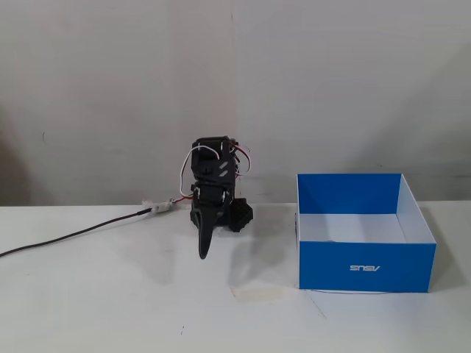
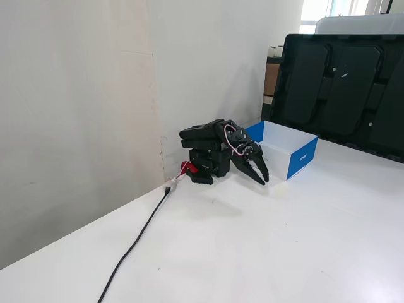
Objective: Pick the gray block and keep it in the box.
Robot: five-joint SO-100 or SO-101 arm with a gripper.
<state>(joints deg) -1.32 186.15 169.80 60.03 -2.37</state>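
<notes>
Folded arm beside the blue box (image 1: 366, 265); no gray block visible.
We see the gripper (image 2: 261, 177) nearly closed, empty; we should locate the block first.

One box (image 1: 366, 266), one arm (image 1: 213, 193), one cable (image 2: 136, 243).

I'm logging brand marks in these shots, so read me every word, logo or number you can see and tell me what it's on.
"ASUS": white logo, printed upside down, on the blue box's front wall in a fixed view.
The same logo on the box in a fixed view: too small to read.
Black robot arm, its claw and the cable: no readable text.
</notes>
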